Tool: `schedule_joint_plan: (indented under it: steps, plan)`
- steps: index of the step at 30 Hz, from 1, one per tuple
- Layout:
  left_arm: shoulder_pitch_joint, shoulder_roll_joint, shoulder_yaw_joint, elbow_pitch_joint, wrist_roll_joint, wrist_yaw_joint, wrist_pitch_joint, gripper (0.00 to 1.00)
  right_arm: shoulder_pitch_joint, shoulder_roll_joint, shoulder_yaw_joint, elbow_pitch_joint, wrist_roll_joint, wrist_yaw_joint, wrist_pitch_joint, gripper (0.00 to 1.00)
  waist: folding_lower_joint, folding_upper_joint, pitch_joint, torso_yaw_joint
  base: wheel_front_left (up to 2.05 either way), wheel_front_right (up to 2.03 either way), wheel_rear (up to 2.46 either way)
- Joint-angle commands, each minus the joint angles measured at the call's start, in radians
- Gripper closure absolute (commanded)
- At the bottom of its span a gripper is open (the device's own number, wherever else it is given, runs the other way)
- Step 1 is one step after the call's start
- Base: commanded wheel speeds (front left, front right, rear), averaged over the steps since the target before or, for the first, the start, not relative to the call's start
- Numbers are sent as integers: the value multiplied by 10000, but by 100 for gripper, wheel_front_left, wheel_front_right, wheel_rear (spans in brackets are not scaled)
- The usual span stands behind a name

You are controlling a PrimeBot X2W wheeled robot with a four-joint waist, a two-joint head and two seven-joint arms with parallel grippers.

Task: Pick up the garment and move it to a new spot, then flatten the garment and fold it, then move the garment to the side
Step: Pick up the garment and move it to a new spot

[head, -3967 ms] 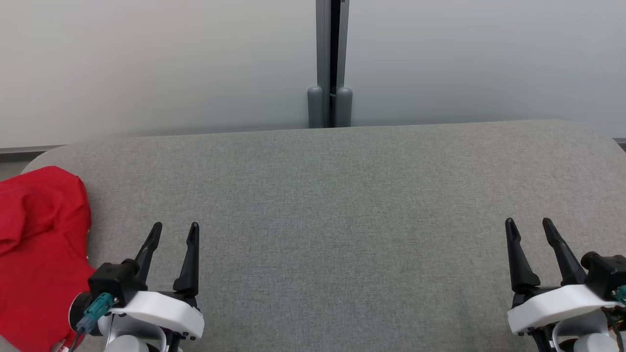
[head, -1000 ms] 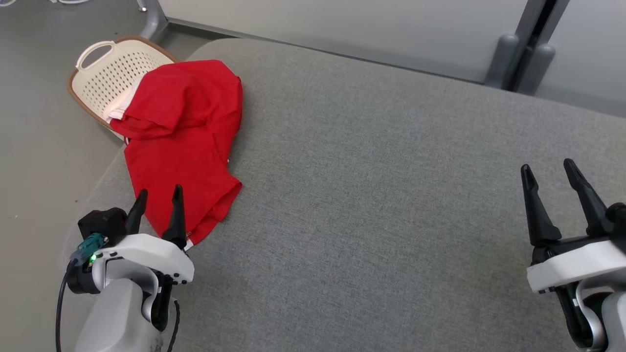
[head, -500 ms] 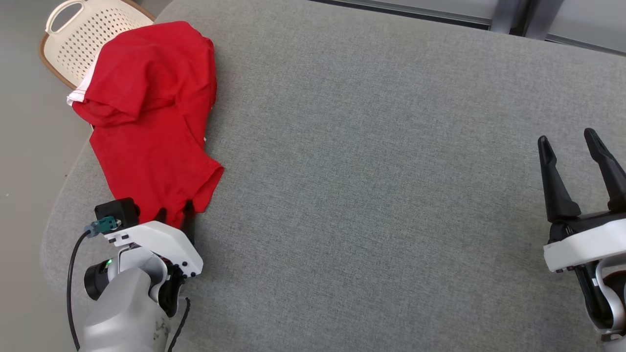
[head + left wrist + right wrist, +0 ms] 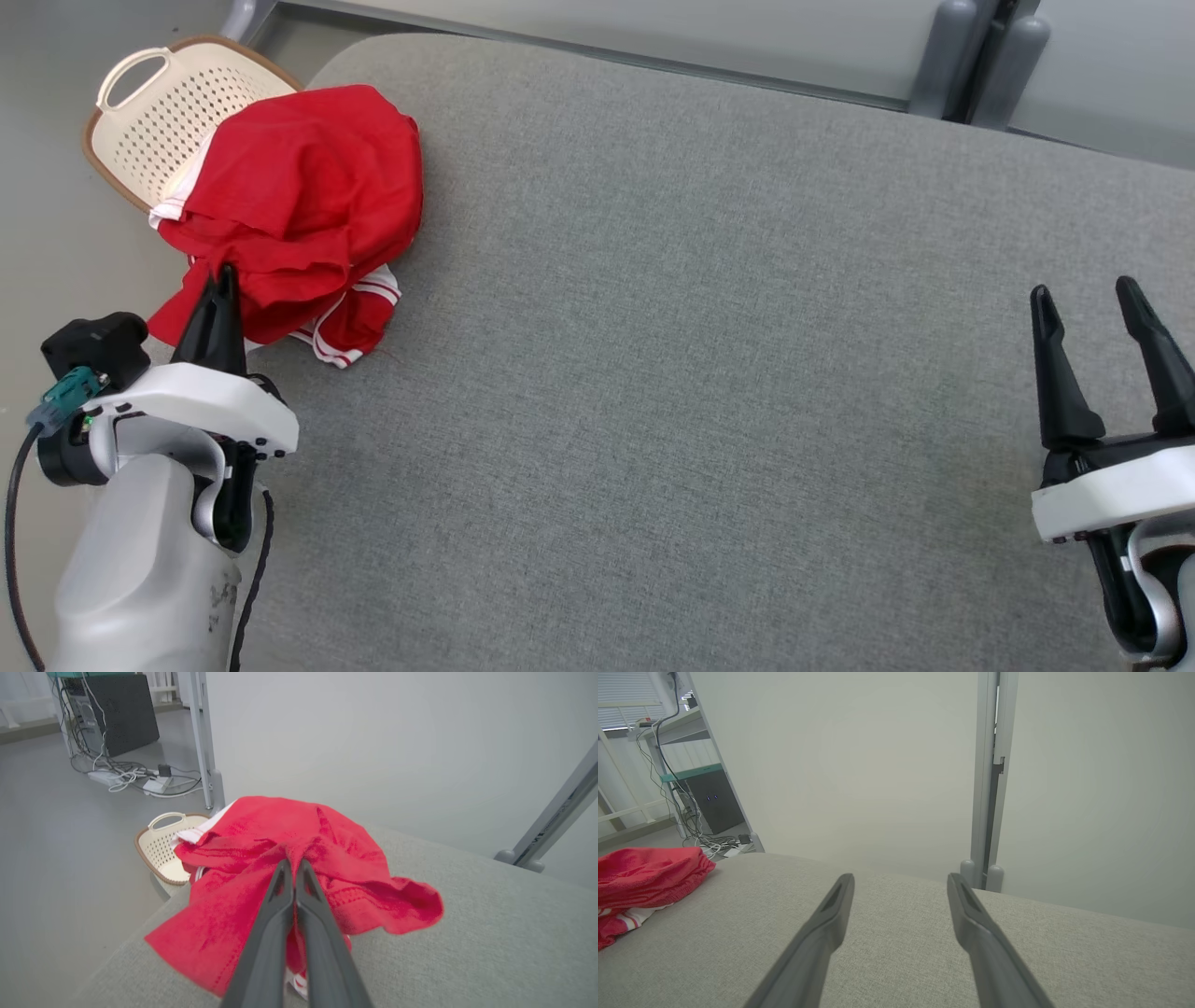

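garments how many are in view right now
1: the red garment at the table's far left corner, next to the basket, with the left gripper shut on it. The white cloth by the basket may be its trim or another garment.

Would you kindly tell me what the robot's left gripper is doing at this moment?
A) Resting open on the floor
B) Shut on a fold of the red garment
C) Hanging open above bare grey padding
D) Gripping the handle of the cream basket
B: in the left wrist view the left gripper has its jaws pressed together, with a gathered fold of the red garment at their tips.
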Motion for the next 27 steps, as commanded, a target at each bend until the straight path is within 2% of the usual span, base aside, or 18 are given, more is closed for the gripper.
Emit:
schedule_joint_plan:
  steps: [1,6,15,21,27]
  plan:
    - [374,72,210,-653,277,74,-8,100,160,85,-21,111,68,0,-138,0,0,0,-366,-42,0,0,0]
    - [1175,48,581,-2903,1065,108,-11,100,423,363,-19,364,66,0,-399,0,0,0,-1061,-206,0,0,0]
    - [2343,-44,335,-5139,1596,58,-2,100,813,849,117,451,-30,0,-616,0,0,0,-1881,-879,0,0,0]
    - [2858,-103,-262,-6618,1728,12,556,100,724,1031,117,256,-7,0,-699,0,0,0,-1794,-1672,0,0,0]
    - [2728,-393,-1266,-7651,1868,-65,1220,100,434,1070,155,28,49,0,-659,0,0,0,-1183,-2900,0,0,0]
